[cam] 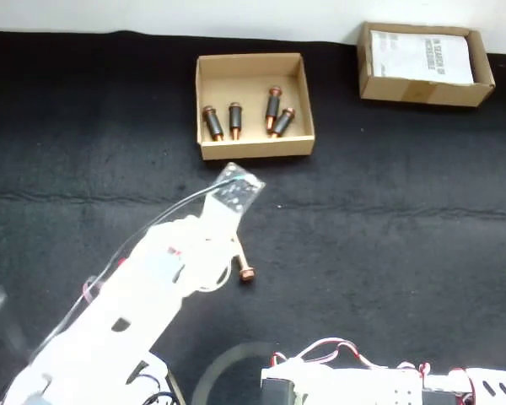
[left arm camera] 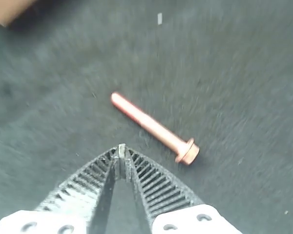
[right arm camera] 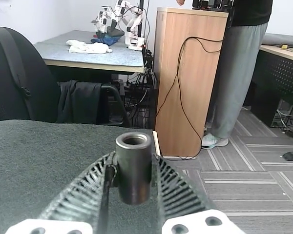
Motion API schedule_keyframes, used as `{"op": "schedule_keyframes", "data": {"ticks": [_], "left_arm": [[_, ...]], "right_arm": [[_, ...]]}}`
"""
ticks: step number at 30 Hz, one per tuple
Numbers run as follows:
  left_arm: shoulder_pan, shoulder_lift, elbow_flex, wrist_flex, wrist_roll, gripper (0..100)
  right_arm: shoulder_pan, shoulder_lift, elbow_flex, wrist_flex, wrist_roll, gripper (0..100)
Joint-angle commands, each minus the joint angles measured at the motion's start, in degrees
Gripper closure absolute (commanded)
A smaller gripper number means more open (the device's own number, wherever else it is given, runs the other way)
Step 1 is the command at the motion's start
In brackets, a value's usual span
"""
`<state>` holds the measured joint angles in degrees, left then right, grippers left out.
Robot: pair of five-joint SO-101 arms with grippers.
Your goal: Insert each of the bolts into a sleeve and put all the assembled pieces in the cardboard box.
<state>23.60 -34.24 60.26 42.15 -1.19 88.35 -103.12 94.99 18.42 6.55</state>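
From above, the cardboard box (cam: 253, 150) sits toward the far edge of the black surface (cam: 388, 219). Four assembled pieces lie inside it, two toward one side (cam: 212, 123) (cam: 235, 120) and two toward the other (cam: 273, 105) (cam: 284, 121), each a dark sleeve with copper showing at the ends. One bare bolt (cam: 244, 267) lies on the surface on the near side of the box, well apart from it. It lies just beside the forward end of the left arm (cam: 177, 261), which partly covers its shaft.

The left wrist view gives the close detail. The left tool (left arm camera: 121, 153) has its ribbed fingers (left arm camera: 154, 180) pressed together at the tips with nothing between them. The copper bolt (left arm camera: 154, 127) lies flat on the surface just beyond those tips, not touching them, with its plain end nearer them than its flanged head.

The right wrist view shows the right tool (right arm camera: 133, 161) clamped on a dark metal sleeve (right arm camera: 133, 183). The sleeve stands upright with its open bore facing up.

A second cardboard box (cam: 405, 91) holding a printed sheet stands at the far right corner.
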Motion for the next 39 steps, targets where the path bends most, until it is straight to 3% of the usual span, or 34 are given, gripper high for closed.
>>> {"op": "schedule_keyframes", "data": {"ticks": [1, 7, 17, 24, 30, 39], "left_arm": [[-0.4, 11.5, -5.1, -0.9, 0.2, 99], [-0.7, 21.9, -9.4, -0.7, 0.4, 99], [-0.1, 33.5, -23.4, 10.7, 0.4, 99], [7.9, 44.0, -40.7, 26.1, 0.4, 99], [12.6, 52.5, -56.2, 30.7, 0.5, 99], [5.9, 71.8, -82.1, 30.2, 6.9, 99]], "right_arm": [[0.1, -0.6, 8.7, -1.7, 1.9, 99.2], [0.1, -0.6, 8.7, -1.7, 1.9, 99.2], [0.1, -0.6, 8.7, -1.7, 2.0, 99.2], [-0.8, -0.6, 8.7, -1.6, 2.0, 99.2], [-0.3, -0.6, 8.7, -1.6, 2.0, 99.2], [0.9, -0.6, 8.7, -1.7, 2.0, 99.2]]}}
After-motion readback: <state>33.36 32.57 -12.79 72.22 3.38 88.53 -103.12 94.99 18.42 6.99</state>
